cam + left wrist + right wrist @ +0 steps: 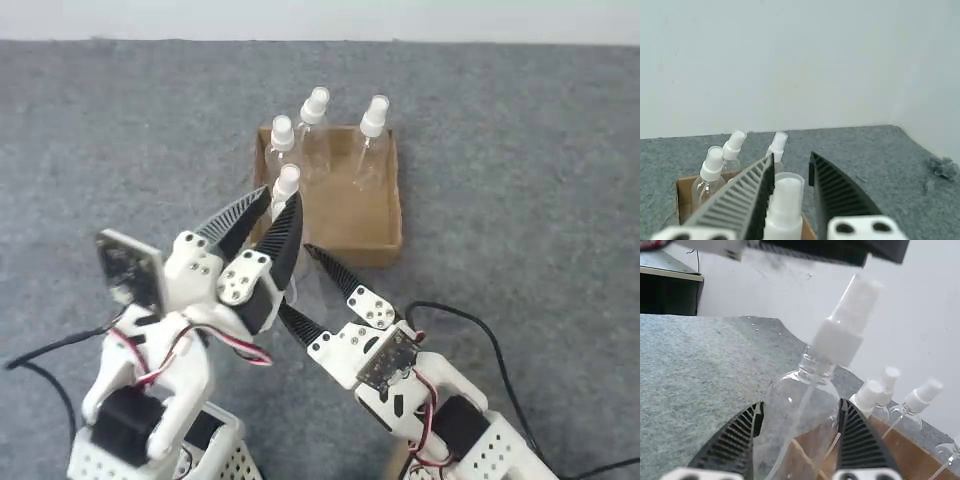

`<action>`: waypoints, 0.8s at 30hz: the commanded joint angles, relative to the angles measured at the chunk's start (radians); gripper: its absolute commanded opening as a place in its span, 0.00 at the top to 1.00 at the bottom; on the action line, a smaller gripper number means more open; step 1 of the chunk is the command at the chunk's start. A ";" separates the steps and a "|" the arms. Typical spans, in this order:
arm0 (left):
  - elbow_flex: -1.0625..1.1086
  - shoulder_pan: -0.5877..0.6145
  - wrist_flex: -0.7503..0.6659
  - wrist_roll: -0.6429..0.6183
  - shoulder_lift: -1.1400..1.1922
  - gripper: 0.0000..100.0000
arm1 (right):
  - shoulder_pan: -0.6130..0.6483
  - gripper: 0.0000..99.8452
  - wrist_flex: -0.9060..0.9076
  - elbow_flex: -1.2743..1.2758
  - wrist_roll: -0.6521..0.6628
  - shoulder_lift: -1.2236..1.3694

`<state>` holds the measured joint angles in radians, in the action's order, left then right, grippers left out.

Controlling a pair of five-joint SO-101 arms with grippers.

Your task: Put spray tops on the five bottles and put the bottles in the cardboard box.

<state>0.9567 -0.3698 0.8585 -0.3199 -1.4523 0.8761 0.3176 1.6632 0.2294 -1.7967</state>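
light: bright, even, diffuse | shadows: soft, faint by cardboard box (396,200) | wall (790,60): evenly lit

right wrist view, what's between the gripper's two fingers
The right gripper has the clear bottle between its fingers, spray top on, seen in the right wrist view.

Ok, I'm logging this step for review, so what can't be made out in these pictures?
High view: body and base of the held bottle, behind the left tool and right tool.
Left wrist view: where the spray top meets the neck, cut off by the bottom edge; seated or not is unclear.
Right wrist view: most of the cardboard box floor, behind the right finger and cut off by the bottom edge.
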 commanded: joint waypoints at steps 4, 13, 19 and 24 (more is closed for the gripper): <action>0.021 -0.002 -0.017 0.011 -0.008 0.90 | 0.007 0.96 0.004 0.018 0.014 -0.018; -0.041 0.077 0.106 0.048 -0.009 0.90 | 0.005 0.96 0.004 0.018 0.015 -0.018; -0.084 0.074 0.183 0.051 -0.009 0.90 | 0.005 0.96 0.004 0.018 0.014 -0.018; -0.077 0.018 0.203 0.064 -0.009 0.90 | 0.005 0.96 0.004 0.018 0.014 -0.018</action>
<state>0.9244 -0.3176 1.0365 -0.2754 -1.4523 0.8792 0.3176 1.6632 0.2294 -1.7952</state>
